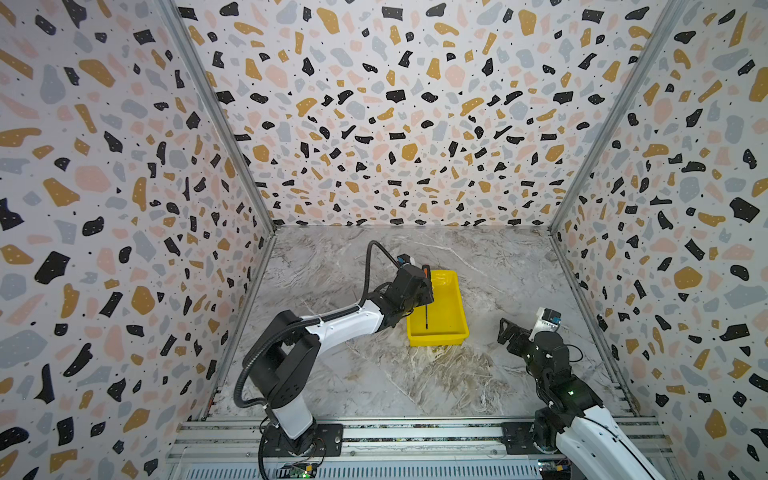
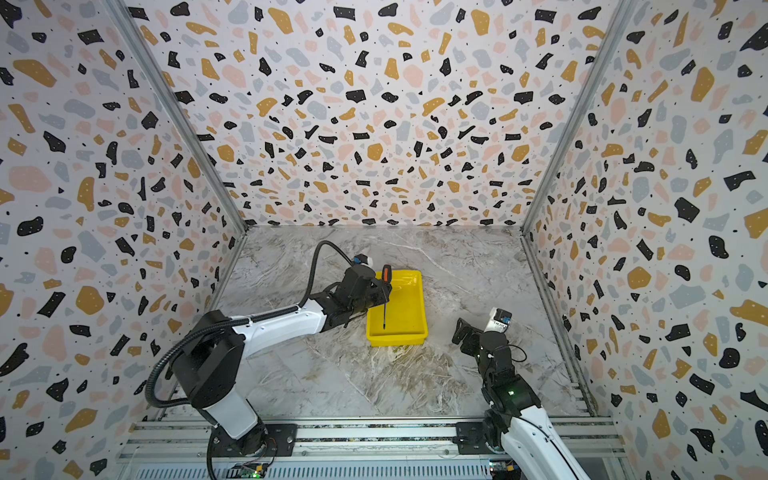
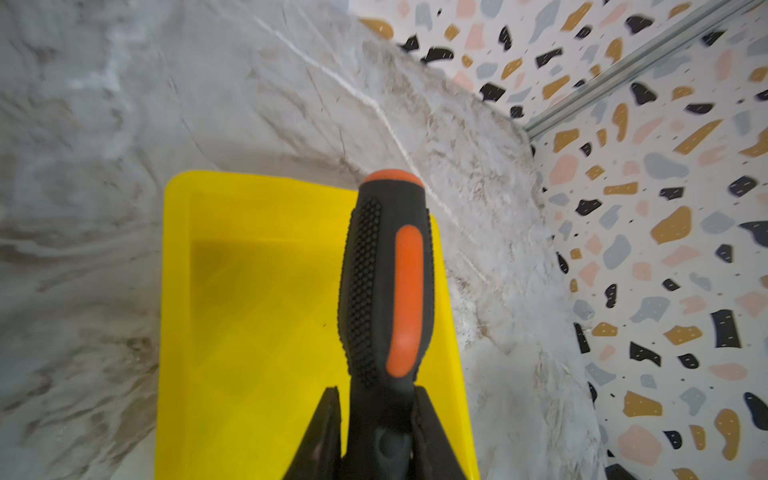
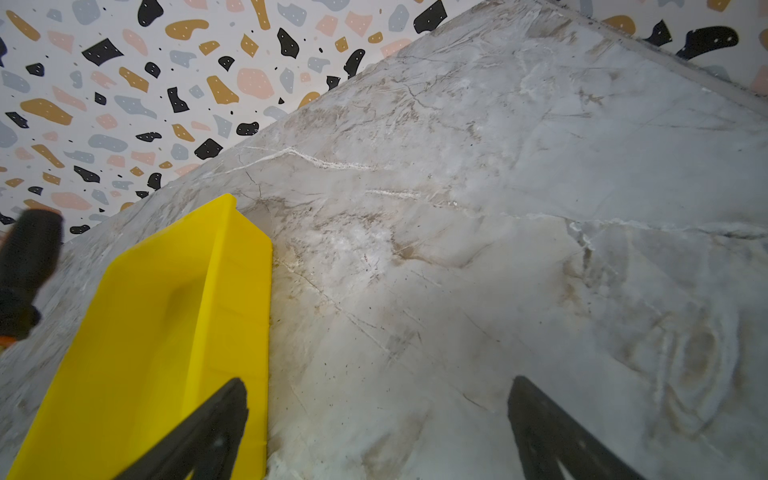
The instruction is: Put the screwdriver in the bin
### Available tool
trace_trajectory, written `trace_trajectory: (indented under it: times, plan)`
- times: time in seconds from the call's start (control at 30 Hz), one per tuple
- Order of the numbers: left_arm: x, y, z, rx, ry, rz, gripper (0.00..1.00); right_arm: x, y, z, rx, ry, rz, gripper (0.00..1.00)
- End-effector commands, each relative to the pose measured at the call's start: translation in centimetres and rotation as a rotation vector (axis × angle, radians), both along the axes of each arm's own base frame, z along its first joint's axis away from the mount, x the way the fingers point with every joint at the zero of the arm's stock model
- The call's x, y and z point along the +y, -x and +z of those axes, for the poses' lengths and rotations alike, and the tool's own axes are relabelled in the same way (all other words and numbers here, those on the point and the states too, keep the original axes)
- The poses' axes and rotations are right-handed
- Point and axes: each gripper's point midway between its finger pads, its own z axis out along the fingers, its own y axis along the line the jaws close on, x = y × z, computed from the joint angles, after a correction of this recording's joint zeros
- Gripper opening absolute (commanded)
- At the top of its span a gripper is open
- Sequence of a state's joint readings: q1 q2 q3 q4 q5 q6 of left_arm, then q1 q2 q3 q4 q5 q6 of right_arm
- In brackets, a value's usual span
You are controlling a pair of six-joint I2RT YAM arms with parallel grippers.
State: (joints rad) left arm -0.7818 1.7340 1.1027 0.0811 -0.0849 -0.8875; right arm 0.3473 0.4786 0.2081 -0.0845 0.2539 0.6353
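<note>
Screwdriver (image 3: 386, 291) clamped in left pincer (image 3: 376, 392) over bin (image 3: 249, 332).

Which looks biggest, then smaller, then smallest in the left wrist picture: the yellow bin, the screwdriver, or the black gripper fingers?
1. the bin
2. the screwdriver, close to the camera, so it looks extra big
3. gripper fingers, cut off by the picture's edge

The left arm (image 1: 345, 322) and right arm (image 1: 598, 440) have white link shells and black joint housings. A black corrugated conduit (image 1: 237, 392) runs along the left arm. The right gripper (image 4: 378, 381) has black tapered fingers (image 4: 548, 432).
</note>
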Motion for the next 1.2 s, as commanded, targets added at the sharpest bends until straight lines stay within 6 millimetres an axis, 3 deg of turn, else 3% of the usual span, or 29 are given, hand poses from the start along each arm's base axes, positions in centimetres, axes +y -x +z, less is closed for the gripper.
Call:
trace_trajectory:
  times: [0.0, 0.13, 0.3, 0.33, 0.4, 0.5, 0.57, 0.7, 0.8, 1.0, 1.17]
  plan:
    - [-2.0, 0.1, 0.3, -0.019, 0.053, -0.033, 0.06, 0.2, 0.1, -0.4, 0.009, 0.004, 0.010, 0.99]
    - [-1.7, -0.1, -1.4, -0.005, 0.017, -0.019, 0.08, 0.3, 0.1, -0.4, 0.006, 0.003, 0.015, 0.99]
    - [-1.6, -0.3, -0.4, -0.018, 0.014, -0.012, 0.13, 0.3, 0.1, -0.4, 0.006, 0.003, 0.016, 0.99]
    - [-1.4, -0.3, -0.3, -0.016, 0.004, -0.005, 0.21, 0.3, 0.1, -0.3, 0.005, 0.003, 0.017, 0.99]
    - [-0.6, -0.5, 0.4, -0.050, -0.055, -0.003, 0.56, 0.3, 0.1, -0.3, 0.006, 0.002, 0.018, 0.99]
    - [1.3, -0.7, 2.5, -0.112, -0.143, 0.027, 0.86, 0.3, 0.1, -0.2, 0.001, 0.001, 0.020, 0.99]
    - [2.3, -0.8, 4.3, -0.163, -0.196, 0.029, 1.00, 0.3, 0.1, -0.3, 0.000, 0.001, 0.020, 0.99]
    - [4.9, -0.2, 7.3, -0.257, -0.342, 0.008, 1.00, 0.3, 0.2, -0.3, 0.003, 0.001, 0.021, 0.99]
    - [8.4, 0.8, 8.1, -0.292, -0.484, 0.038, 1.00, 0.3, 0.1, -0.3, 0.001, 0.000, 0.021, 0.99]
    - [16.6, 4.9, 5.8, -0.355, -0.568, 0.199, 1.00, 0.4, 0.1, -0.4, 0.003, -0.005, 0.022, 0.99]
    - [20.6, 8.3, 2.5, -0.384, -0.513, 0.253, 1.00, 0.4, 0.0, -0.6, 0.008, -0.008, 0.020, 0.99]
